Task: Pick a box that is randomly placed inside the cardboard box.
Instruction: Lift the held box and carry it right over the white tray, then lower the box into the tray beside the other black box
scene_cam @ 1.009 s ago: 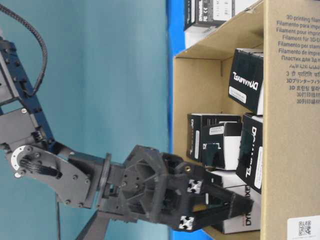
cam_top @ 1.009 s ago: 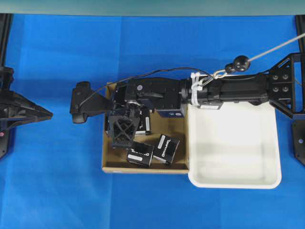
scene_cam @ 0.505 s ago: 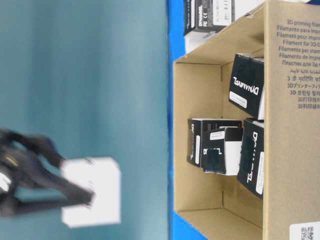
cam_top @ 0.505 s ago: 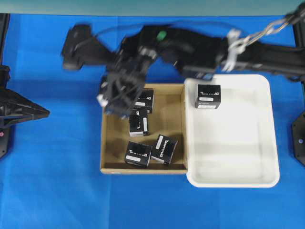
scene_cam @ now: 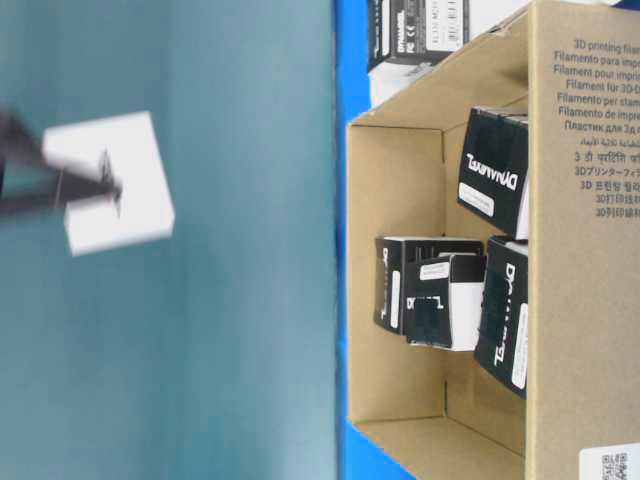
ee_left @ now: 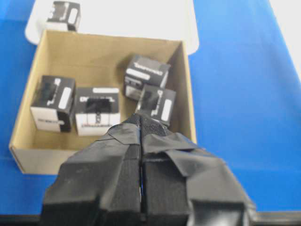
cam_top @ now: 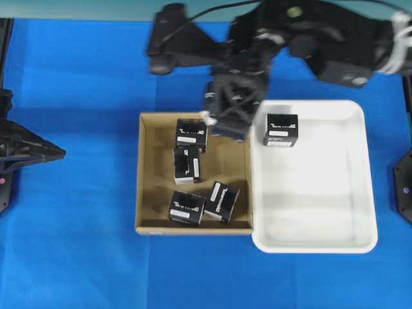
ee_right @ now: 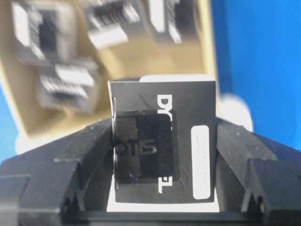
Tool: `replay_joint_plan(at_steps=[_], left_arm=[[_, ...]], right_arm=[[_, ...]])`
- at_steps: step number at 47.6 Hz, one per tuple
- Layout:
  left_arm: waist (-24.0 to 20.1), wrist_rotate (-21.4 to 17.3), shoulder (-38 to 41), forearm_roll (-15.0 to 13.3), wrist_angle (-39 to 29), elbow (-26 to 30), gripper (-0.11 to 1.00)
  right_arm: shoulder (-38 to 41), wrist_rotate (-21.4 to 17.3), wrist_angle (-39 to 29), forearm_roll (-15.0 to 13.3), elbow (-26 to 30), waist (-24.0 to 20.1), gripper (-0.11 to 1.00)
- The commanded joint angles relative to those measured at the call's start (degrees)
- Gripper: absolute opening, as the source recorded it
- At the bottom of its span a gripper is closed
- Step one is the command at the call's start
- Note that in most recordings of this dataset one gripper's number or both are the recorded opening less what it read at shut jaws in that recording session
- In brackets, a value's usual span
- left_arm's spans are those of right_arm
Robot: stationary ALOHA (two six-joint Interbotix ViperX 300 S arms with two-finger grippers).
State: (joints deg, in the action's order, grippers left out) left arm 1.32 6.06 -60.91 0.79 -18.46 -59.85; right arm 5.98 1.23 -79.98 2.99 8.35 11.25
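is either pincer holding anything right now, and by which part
The right pincer holds one black box, clamped by its two opposite side faces, printed face toward the wrist camera. The left pincer is shut and holds nothing.

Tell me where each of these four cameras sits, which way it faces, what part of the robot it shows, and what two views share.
Overhead exterior: above, looking straight down on the cardboard box and white tray; the right arm shows.
Table-level exterior: low, rotated sideways, looking into the cardboard box; blurred arm at left.
Left wrist: behind the shut left gripper, facing the cardboard box.
Right wrist: behind the right gripper, clamped on a black box.
Overhead and left wrist both show the tray's lone box.
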Motion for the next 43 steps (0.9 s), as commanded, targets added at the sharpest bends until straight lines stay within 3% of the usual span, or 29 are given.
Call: replay_joint_plan(at_steps=[1, 15, 26, 43], left_arm=[[-0.1, 0.1, 0.3, 0.2, 0.3, 1.1, -0.07], [-0.1, 0.2, 0.1, 0.1, 0.3, 1.2, -0.07], [-0.1, 0.4, 0.0, 0.1, 0.3, 1.3, -0.07], [-0.1, 0.7, 0.1, 0.2, 0.3, 1.3, -0.07]], right_arm=[[-5.0, 0.0, 2.3, -0.1, -6.0, 0.4, 0.57], [-18.2, 2.9, 14.1, -0.1, -27.6, 4.3, 0.57], [-24.1, 6.9, 18.8, -0.2, -37.7, 7.5, 0.57], [-25.0, 15.4, 27.9, -0.2, -51.2, 10.1, 0.57]])
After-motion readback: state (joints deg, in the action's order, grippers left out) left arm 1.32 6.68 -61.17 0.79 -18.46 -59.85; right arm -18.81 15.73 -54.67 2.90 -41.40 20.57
